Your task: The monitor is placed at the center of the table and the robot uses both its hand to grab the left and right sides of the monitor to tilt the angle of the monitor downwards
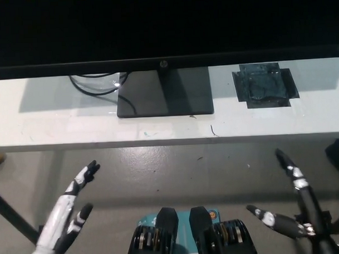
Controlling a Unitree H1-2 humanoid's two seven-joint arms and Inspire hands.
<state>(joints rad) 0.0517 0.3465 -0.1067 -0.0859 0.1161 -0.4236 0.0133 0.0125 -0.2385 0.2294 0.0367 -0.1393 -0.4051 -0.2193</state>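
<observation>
Hands, left [67,214] and right [295,209], hover spread below the monitor [166,27].

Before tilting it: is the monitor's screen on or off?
Apparently off: the monitor screen is uniformly black, with no image or glow visible.

Monitor [166,27]: dark glossy screen, matt black plastic bezel and stand base [165,93]. Counter [58,128]: smooth white laminate, scuffed. At 2 o'clock, black tape patch [264,86], crinkled, semi-gloss. Floor [176,171]: smooth grey, slight sheen.
</observation>
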